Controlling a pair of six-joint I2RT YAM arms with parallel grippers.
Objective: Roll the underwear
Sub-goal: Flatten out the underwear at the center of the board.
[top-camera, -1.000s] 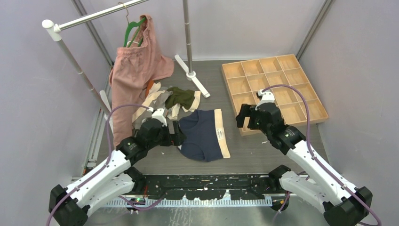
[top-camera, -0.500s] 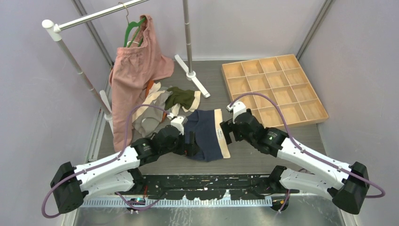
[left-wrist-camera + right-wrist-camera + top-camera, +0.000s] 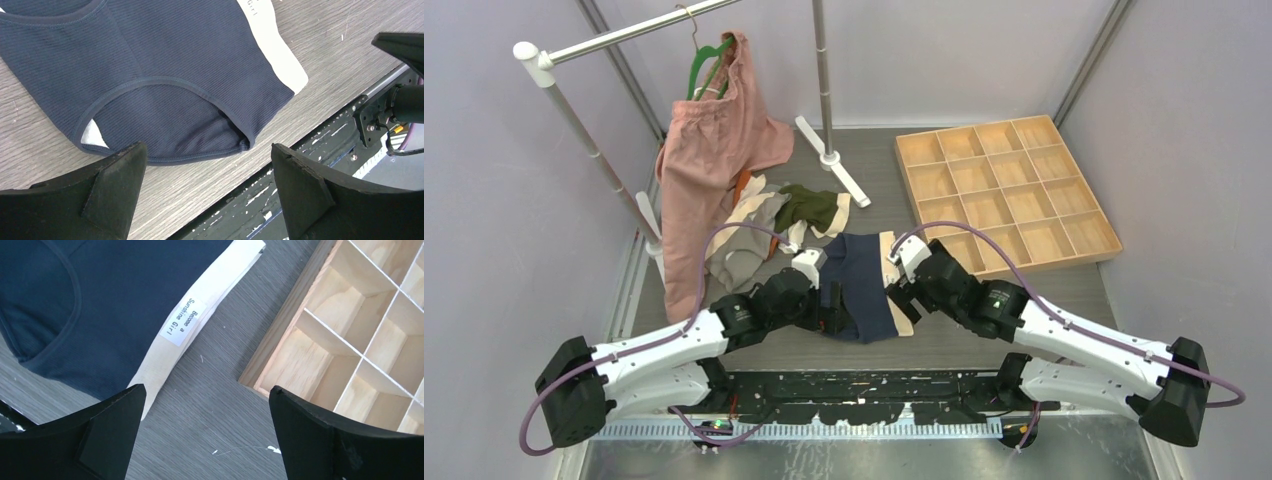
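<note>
We see the navy ribbed boxer briefs (image 3: 862, 290) with a wide cream waistband (image 3: 200, 315) lying flat on the grey wood-grain table (image 3: 874, 150), near its front edge, between the two arms. A small white label (image 3: 182, 322) on the waistband reads "Become a Sunshine Girl".

The left gripper (image 3: 832, 310) hovers over the leg-hem side, its black fingers (image 3: 120, 175) spread wide and holding nothing. The right gripper (image 3: 894, 290) sits over the waistband side, likewise spread and empty.

Just right of the waistband we find the light wooden tray (image 3: 969, 127) of square compartments. Behind the briefs lies a heap of other underwear, olive green (image 3: 809, 207) on top, beside a large pink garment (image 3: 714, 150) on a green hanger (image 3: 707, 62).
</note>
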